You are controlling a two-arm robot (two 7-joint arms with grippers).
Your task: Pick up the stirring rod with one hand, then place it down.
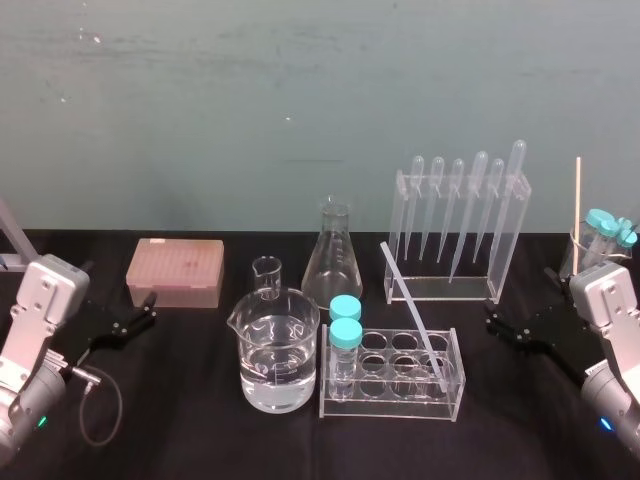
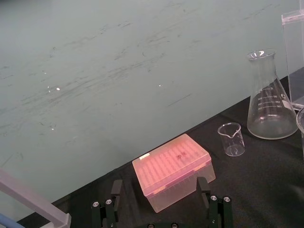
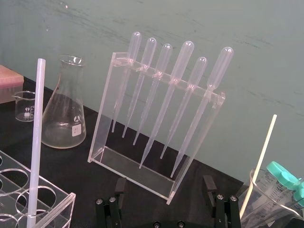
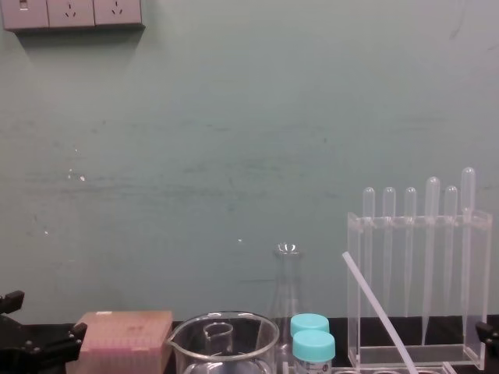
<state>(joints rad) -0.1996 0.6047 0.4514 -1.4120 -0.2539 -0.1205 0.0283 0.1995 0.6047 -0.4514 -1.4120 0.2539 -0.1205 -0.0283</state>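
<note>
The stirring rod [image 1: 412, 310] is a thin translucent whitish stick. It leans with its lower end in a hole of the clear tube rack [image 1: 392, 400] at the table's middle, its top tilted back and left. The rod [image 3: 34, 142] also rises from that rack in the right wrist view, and slants up in the chest view [image 4: 378, 308]. My right gripper [image 1: 497, 324] hovers open to the right of the rack, apart from the rod, nothing between its fingers [image 3: 209, 189]. At the left my left gripper [image 1: 148, 310] sits open by the pink tip box [image 1: 175, 272].
A water-filled beaker [image 1: 278, 350], a small beaker [image 1: 266, 275] and a conical flask [image 1: 335, 260] stand left of the rack. Two teal-capped tubes [image 1: 345, 320] stand in it. Behind is a pipette stand [image 1: 460, 215]; at the far right, a beaker [image 1: 600, 240] with capped tubes and a wooden stick.
</note>
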